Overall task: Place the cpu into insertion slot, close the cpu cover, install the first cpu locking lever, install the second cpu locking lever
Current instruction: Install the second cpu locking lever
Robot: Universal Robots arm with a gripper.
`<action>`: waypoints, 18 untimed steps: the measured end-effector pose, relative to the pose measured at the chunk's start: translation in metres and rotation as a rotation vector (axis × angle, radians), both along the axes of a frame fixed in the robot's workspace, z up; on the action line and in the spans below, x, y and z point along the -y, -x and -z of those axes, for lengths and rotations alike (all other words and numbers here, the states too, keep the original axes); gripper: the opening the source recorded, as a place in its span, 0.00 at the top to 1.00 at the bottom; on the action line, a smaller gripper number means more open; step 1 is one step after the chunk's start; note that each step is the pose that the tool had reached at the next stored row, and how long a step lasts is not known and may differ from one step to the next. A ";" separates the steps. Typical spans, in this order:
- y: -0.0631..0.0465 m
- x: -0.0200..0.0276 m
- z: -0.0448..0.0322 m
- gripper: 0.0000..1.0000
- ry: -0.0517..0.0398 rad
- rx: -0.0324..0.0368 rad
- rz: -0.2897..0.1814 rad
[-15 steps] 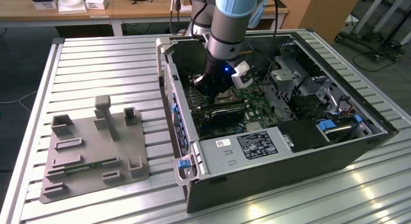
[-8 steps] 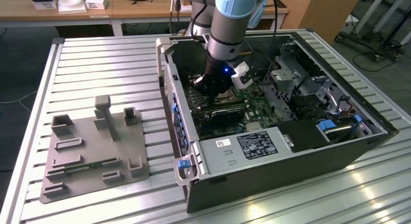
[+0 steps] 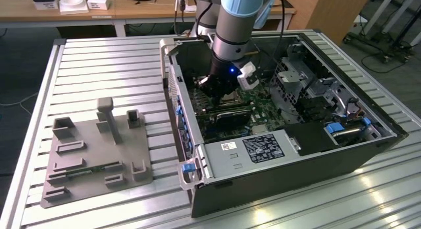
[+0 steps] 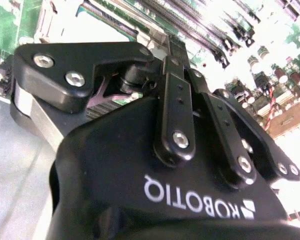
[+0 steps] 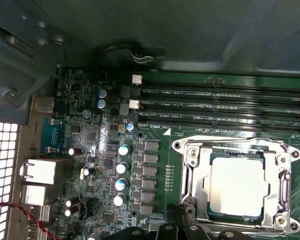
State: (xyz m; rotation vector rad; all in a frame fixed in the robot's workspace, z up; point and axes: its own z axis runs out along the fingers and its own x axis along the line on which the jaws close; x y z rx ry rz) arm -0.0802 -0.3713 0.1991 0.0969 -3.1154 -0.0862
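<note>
Exterior view, ribbed metal table (image 3: 98, 61), wooden desk (image 3: 131, 10) behind, dark floor

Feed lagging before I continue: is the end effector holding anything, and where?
It is holding nothing. The cpu sits in the insertion slot, apart from the end effector.

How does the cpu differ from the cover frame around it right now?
In the first wrist view, the cpu is a solid, pale silver square with a plain bright face; the cpu cover is an open frame with a large window, duller metal, with screws at its corners. The cpu lies inside the window; the cover surrounds it. Both are square, metallic and lie flat on the green board.
</note>
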 end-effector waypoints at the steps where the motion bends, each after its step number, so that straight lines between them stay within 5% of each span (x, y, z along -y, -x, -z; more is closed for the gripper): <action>1: 0.000 0.0000 -0.0006 0.90 0.0002 -0.0002 0.000; 18: 0.000 0.0000 -0.0181 0.90 0.0003 0.0000 0.000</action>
